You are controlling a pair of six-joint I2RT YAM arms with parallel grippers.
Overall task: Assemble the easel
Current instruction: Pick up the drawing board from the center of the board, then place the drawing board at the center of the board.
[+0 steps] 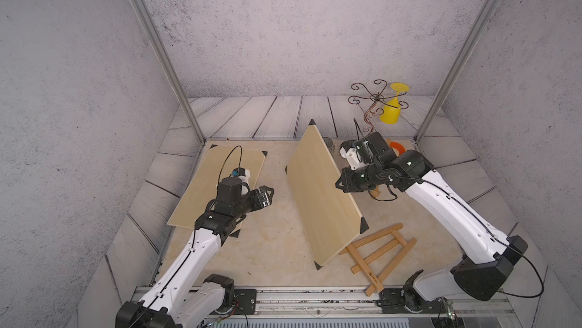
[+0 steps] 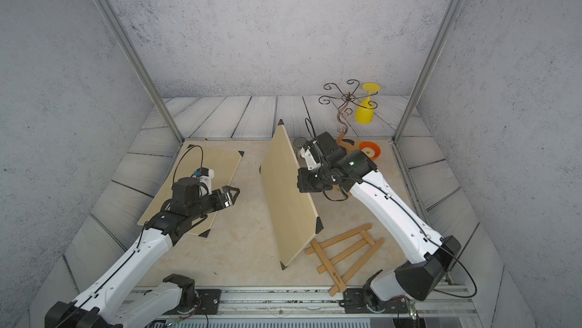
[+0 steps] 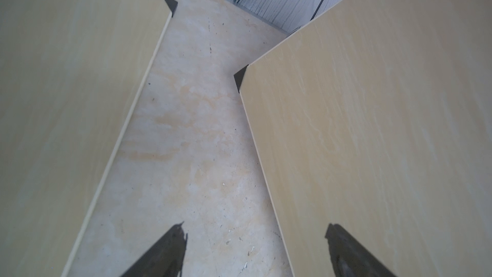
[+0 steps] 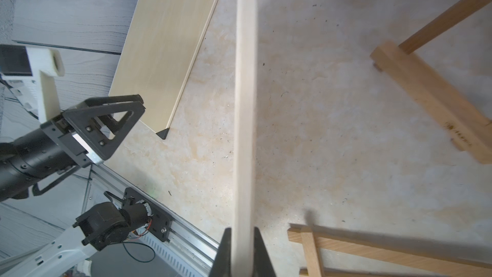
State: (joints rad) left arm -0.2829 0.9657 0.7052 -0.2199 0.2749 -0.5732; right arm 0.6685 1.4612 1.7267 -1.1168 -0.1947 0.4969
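the easel frame (image 1: 378, 254) lies flat on the desk (image 1: 274, 247) toward the front, nearer the rail than the right hand (image 1: 340, 183) and apart from it. 1 of its ends is hidden behind the near corner of the tilted board (image 1: 321, 197), so contact between them cannot be told. the right hand is closed narrowly on the upper long edge of that board, which is seen edge-on in the right wrist view (image 4: 245, 102). the board is stood on its other long edge, leaning. the left hand (image 1: 267, 193) is spread wide and nothing is held in it. it is hung over bare desk between the tilted board and the flat board (image 1: 198, 197), well apart from the easel frame.

the easel frame is built of flat slats of pale, bare wood, joined like a ladder. both boards are thin, smooth, pale rectangles with black triangular caps on the corners. the desk is mottled beige, like stone.

2 boards, 2 hands and 1 flat easel frame are counted. 1 more wooden piece (image 4: 431, 94) of like slats is partly seen beyond the right arm.
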